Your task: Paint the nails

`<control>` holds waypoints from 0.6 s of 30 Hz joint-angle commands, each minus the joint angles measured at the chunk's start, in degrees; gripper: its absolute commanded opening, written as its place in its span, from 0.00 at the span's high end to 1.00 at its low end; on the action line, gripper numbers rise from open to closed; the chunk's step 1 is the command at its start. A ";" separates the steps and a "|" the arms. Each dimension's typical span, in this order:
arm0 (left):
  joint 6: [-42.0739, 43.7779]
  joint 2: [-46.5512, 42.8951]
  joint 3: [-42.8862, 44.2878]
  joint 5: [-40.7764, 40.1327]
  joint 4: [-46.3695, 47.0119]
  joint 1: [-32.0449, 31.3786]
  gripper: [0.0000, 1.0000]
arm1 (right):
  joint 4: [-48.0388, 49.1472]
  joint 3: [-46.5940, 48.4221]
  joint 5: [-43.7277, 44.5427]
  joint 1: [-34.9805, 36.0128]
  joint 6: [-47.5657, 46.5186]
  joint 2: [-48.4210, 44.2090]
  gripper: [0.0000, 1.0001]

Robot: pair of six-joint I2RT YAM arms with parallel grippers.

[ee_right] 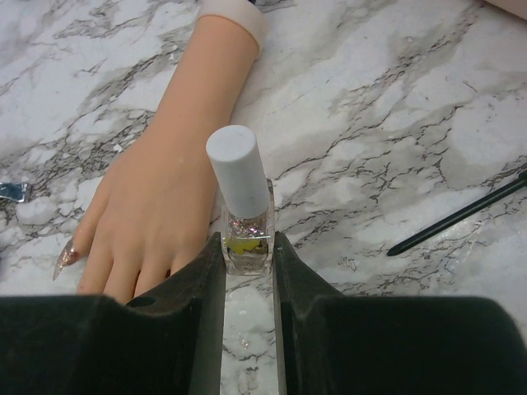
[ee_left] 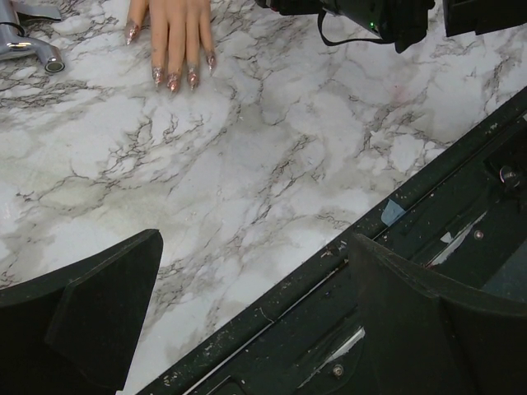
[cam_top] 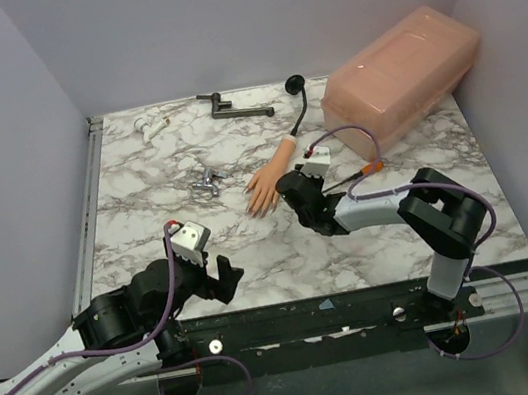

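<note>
My right gripper point(ee_right: 247, 247) clamps a white-capped polish bottle point(ee_right: 239, 189), mannequin hand point(ee_right: 165, 197) just beside, possibly touching. My left gripper point(ee_left: 254, 243) gapes wide, nails point(ee_left: 173, 81) ahead.

Long pointed nails point(ee_left: 173, 81) with a pinkish glitter tint, on a small peach-coloured plastic mannequin hand point(cam_top: 265, 189), hand lying palm down on the white marble table point(cam_top: 147, 227), fingertips toward the near edge, thin black curved stem point(cam_top: 301, 105) behind the wrist

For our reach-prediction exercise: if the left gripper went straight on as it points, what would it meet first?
Left gripper: probably bare marble tabletop first; the mannequin hand lies off that line.
</note>
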 commanded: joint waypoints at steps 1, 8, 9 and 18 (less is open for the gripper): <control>0.42 0.04 -0.73 1.07 1.09 0.18 0.02 | -4.77 3.96 7.52 -0.51 5.70 3.44 0.99; 0.16 -0.33 -0.87 1.35 1.00 0.16 0.01 | -16.20 11.39 12.07 -0.95 14.09 9.71 0.99; 0.16 -0.37 -0.91 1.39 1.02 0.18 0.01 | -19.59 12.84 12.84 -0.95 15.45 10.65 0.99; -0.02 -0.29 -0.91 1.82 0.83 0.17 0.02 | -39.82 22.31 16.78 -2.23 32.21 16.93 0.99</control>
